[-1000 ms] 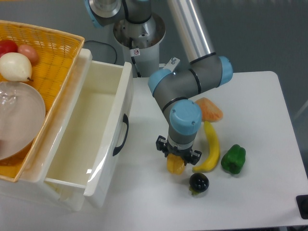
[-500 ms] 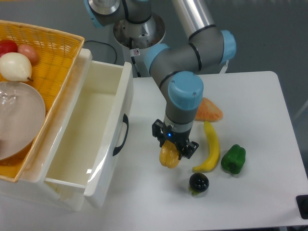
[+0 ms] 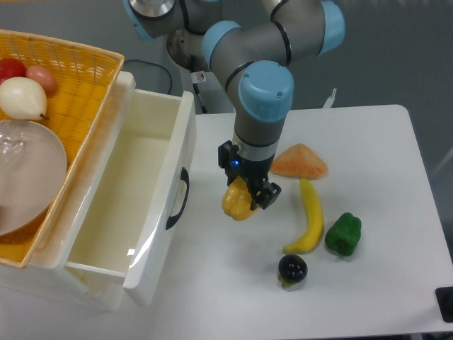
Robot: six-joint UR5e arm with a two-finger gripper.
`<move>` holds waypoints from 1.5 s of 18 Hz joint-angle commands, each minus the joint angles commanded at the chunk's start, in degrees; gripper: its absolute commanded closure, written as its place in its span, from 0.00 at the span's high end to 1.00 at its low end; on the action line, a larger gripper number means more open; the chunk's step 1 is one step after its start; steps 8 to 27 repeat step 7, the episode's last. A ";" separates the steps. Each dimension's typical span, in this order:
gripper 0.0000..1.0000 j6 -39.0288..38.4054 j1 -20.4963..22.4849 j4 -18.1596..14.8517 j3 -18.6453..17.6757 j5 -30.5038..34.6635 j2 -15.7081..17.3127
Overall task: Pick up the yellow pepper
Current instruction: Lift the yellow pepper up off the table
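Note:
My gripper (image 3: 244, 190) is shut on the yellow pepper (image 3: 237, 202), a small stubby yellow-orange fruit that hangs below the fingers, lifted above the white table (image 3: 382, 142). It sits just right of the open drawer's front. The pepper's top and stem are hidden by the fingers.
A white open drawer (image 3: 134, 191) stands at the left with a yellow basket (image 3: 78, 71) on top holding fruit and a pinkish plate. On the table lie an orange wedge (image 3: 301, 162), a banana (image 3: 309, 217), a green pepper (image 3: 344, 234) and a dark round fruit (image 3: 292, 268).
The gripper has risen and moved left and back with the yellow pepper in it, away from the banana and toward the drawer. The other things have not moved.

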 joint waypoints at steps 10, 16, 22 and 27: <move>0.10 5.18 0.35 -0.70 -0.35 1.93 0.17; 0.10 5.18 0.35 -0.70 -0.35 1.93 0.17; 0.10 5.18 0.35 -0.70 -0.35 1.93 0.17; 0.10 5.18 0.35 -0.70 -0.35 1.93 0.17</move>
